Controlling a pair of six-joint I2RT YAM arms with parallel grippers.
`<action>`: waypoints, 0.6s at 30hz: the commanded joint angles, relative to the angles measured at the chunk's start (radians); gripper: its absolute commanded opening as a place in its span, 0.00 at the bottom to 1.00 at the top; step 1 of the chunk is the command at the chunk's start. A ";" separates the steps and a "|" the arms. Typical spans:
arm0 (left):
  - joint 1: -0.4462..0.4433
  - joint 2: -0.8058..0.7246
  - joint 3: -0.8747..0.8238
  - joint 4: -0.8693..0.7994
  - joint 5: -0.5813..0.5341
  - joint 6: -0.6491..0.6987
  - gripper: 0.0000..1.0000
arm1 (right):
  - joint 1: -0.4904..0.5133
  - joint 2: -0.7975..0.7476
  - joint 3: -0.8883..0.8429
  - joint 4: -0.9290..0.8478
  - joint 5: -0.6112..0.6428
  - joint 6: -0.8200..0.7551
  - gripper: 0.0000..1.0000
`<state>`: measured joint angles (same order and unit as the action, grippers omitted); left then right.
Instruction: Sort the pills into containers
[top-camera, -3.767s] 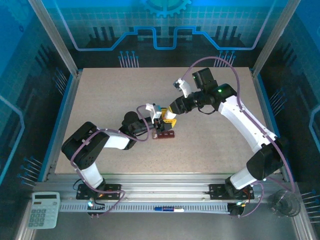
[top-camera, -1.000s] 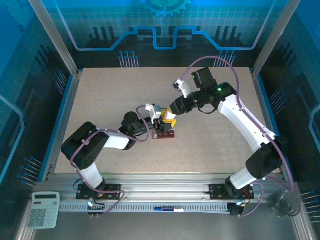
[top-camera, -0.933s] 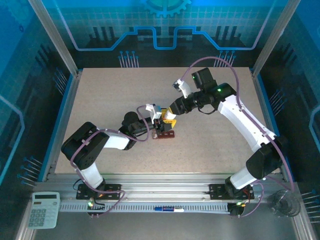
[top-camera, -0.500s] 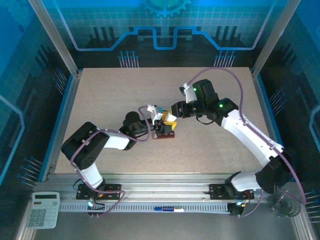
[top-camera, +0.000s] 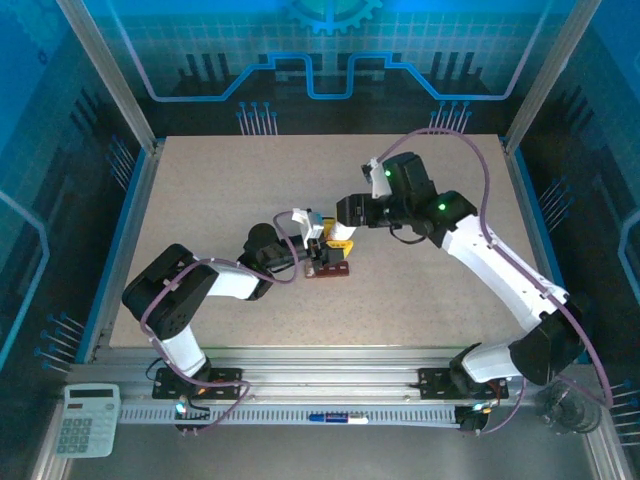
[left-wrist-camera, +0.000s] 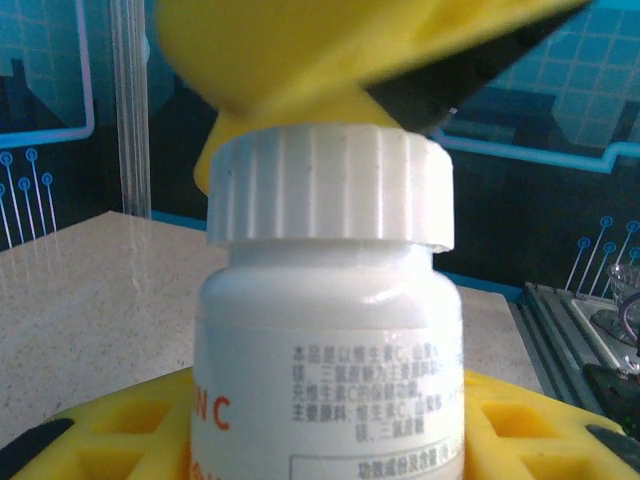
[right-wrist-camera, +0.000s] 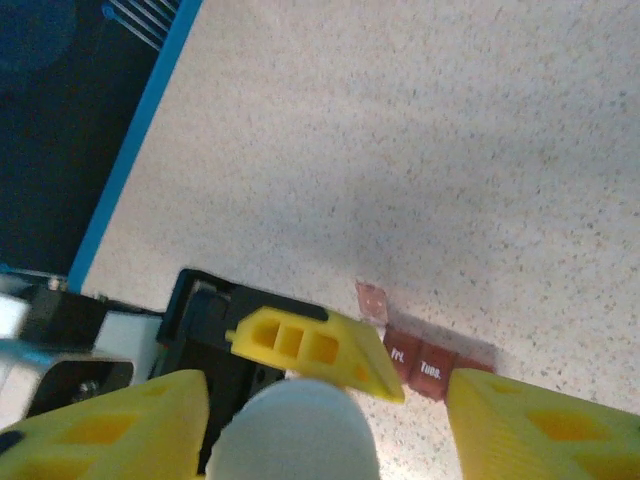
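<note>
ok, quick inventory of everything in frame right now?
bottle: 1, white with orange print, upright at mid-table, held by the left arm
cap: 1, white and ribbed, on the bottle
pill box: 1, dark red-brown strip, on the table just near-side of the bottle
table: 1, beige speckled, inside the blue-edged frame
calculator: 1, white, off the table at the near left corner
glass: 1, clear, off the table at the near right corner
pen: 1, blue and white, on the front rail between the arm bases
left gripper: 1, yellow fingers, shut on the bottle
right gripper: 1, yellow fingers, open, straddling the cap from above
</note>
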<state>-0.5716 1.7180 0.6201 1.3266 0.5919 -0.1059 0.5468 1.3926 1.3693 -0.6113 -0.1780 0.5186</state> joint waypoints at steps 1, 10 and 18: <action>-0.004 -0.034 0.025 0.074 0.000 0.000 0.00 | -0.039 0.008 0.093 -0.073 -0.050 -0.094 0.74; -0.004 -0.031 0.026 0.074 0.003 0.001 0.00 | -0.112 0.072 0.188 -0.174 -0.250 -0.440 0.81; -0.004 -0.031 0.027 0.074 0.003 0.003 0.00 | -0.110 0.131 0.231 -0.243 -0.296 -0.543 0.84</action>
<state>-0.5716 1.7134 0.6205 1.3453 0.5919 -0.1059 0.4419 1.5143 1.5597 -0.8032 -0.4141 0.0460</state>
